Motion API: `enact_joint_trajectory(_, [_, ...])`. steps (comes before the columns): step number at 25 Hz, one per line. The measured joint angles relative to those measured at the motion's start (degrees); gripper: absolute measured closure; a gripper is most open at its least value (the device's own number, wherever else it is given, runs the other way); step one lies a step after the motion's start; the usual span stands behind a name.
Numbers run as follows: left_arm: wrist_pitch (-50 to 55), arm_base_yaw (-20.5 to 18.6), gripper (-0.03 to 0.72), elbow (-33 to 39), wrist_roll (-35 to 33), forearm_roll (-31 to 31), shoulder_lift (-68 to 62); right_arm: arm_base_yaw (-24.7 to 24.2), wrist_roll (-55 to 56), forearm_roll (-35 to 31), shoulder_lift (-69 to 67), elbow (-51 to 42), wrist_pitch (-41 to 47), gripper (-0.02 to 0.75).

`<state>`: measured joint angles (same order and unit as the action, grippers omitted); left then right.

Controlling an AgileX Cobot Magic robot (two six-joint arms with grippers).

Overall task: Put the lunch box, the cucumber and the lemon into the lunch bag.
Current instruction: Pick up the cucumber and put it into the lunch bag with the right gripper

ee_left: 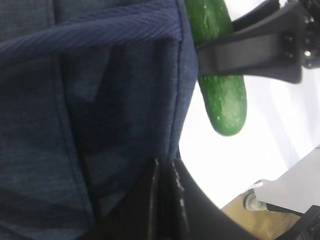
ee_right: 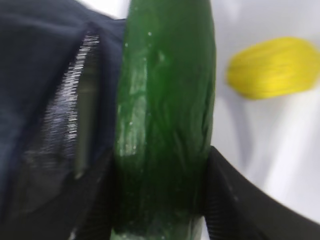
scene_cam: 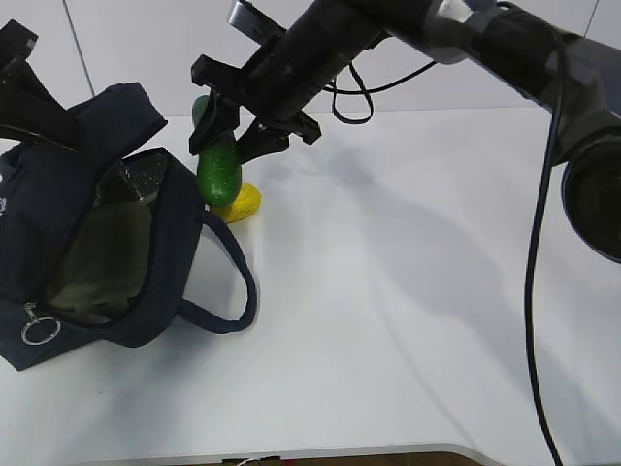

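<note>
Cucumber (scene_cam: pixel 219 167) clamped in right gripper (scene_cam: pixel 240 132), at bag's 2 o'clock rim | left gripper (ee_left: pixel 165 167) pinched shut on lunch bag (scene_cam: pixel 87 243) fabric | risk: tip could snag rim, or knock lemon (scene_cam: pixel 240 203) below

The large dark navy lunch bag (scene_cam: pixel 87 243) was of matt woven cloth with a silvery, foil-like lining and a shiny metal ring pull (scene_cam: pixel 40 331), the long dark green cucumber (ee_right: pixel 165 120) looked smooth, glossy and faintly speckled, the small yellow oval lemon (scene_cam: pixel 240 203) dull-skinned, and the white desk (scene_cam: pixel 408 320) smooth and matt.
</note>
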<state>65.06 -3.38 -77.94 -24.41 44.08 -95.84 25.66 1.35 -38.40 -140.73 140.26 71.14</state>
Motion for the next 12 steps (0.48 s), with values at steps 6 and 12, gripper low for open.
enact_joint_trajectory(6, [0.00,0.00,0.700,0.00,0.00,0.00,0.00,1.42,-0.88,-4.10,0.00,0.00,0.00,0.365])
enact_joint_trajectory(12, [0.00,0.00,0.700,0.00,0.00,0.12,0.00,3.12,-3.48,-4.18,3.57,-5.67,0.00,0.366])
